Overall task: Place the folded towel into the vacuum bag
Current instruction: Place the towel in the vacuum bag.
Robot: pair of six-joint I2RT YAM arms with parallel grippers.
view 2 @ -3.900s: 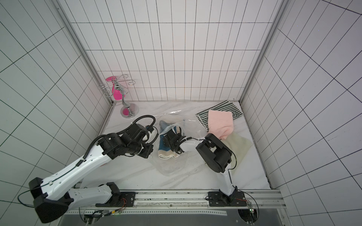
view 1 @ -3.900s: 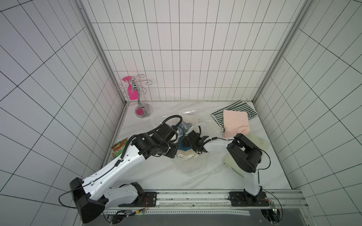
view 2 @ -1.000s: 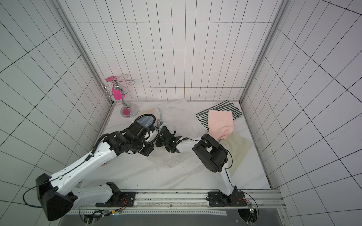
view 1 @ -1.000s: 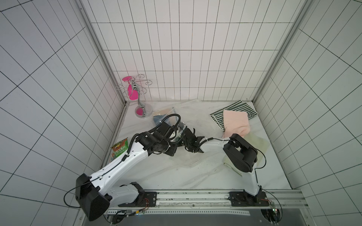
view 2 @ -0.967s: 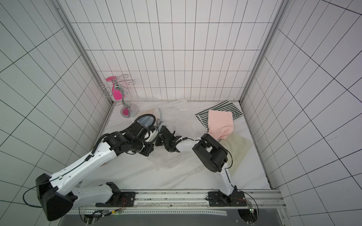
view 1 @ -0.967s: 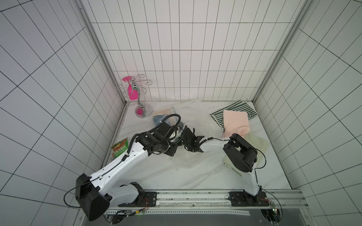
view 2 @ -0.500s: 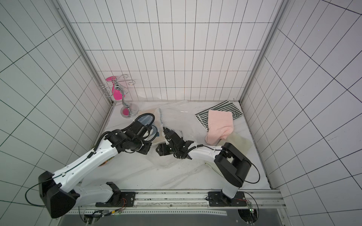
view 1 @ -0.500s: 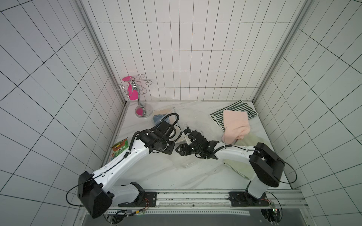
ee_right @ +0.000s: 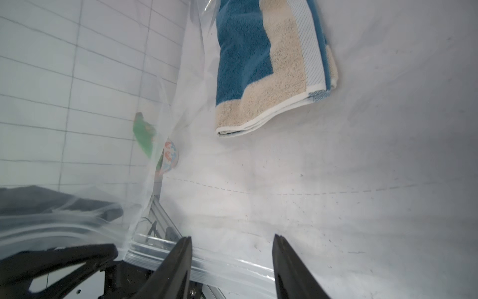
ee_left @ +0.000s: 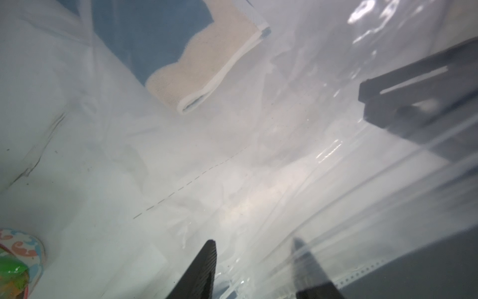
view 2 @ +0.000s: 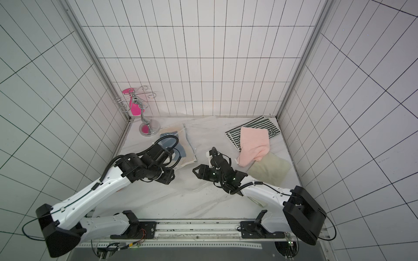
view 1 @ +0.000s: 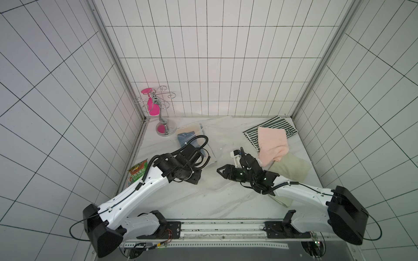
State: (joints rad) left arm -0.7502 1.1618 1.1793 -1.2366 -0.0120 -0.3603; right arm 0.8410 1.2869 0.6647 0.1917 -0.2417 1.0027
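Note:
The folded towel (view 1: 188, 137) (view 2: 173, 140), blue and beige, lies inside the clear vacuum bag (view 1: 222, 137) (view 2: 201, 135) at the back left. The left wrist view shows the towel (ee_left: 178, 51) (ee_right: 271, 67) through the plastic. My left gripper (view 1: 195, 178) (view 2: 169, 177) is at the bag's front left edge. Its jaws (ee_left: 253, 243) are open and astride a plastic layer, with one finger blurred behind the film. My right gripper (view 1: 222, 174) (view 2: 196, 171) faces it from the right. It (ee_right: 232, 236) is open, and the bag's zip edge (ee_right: 207, 269) runs between its fingers unpinched.
A pink towel (view 1: 272, 146) lies on a striped cloth (view 1: 269, 128) at the back right, with a pale green cloth (view 1: 291, 167) in front. A chrome stand (view 1: 165, 128) occupies the back left corner. A green snack packet (view 1: 136, 175) leans at the left wall. The arms' rail (view 1: 221, 228) borders the front.
The right arm has risen to the bag's edge. The left gripper has opened and let go of the plastic. The towel stays deep in the bag.

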